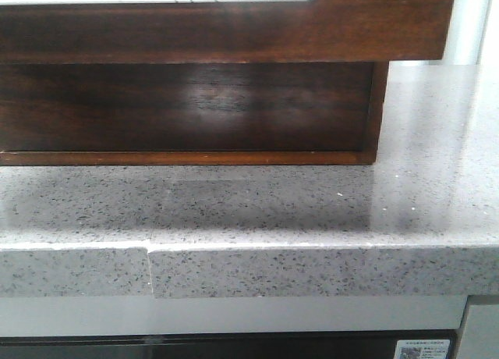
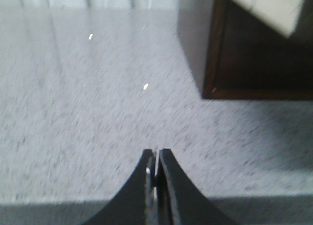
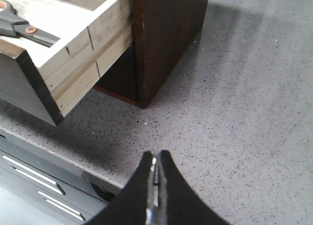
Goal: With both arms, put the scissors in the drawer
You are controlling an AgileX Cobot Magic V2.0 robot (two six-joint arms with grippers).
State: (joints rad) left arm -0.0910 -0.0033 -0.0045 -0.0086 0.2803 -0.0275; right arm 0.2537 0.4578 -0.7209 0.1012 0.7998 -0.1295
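The dark reddish-brown drawer (image 1: 234, 31) stands pulled out of its cabinet, its front filling the top of the front view. In the right wrist view its pale wooden side (image 3: 73, 54) shows, and grey scissors with orange trim (image 3: 22, 27) lie inside it. My right gripper (image 3: 157, 159) is shut and empty, above the speckled counter, apart from the drawer's corner. My left gripper (image 2: 157, 156) is shut and empty over the counter, to the side of the cabinet (image 2: 254, 63). Neither gripper shows in the front view.
The matching wooden cabinet frame (image 1: 187, 158) sits on the grey speckled counter (image 1: 312, 211). The counter's front edge (image 1: 249, 269) has a seam at the left. Grey cupboard drawers with metal handles (image 3: 34, 178) lie below the counter edge.
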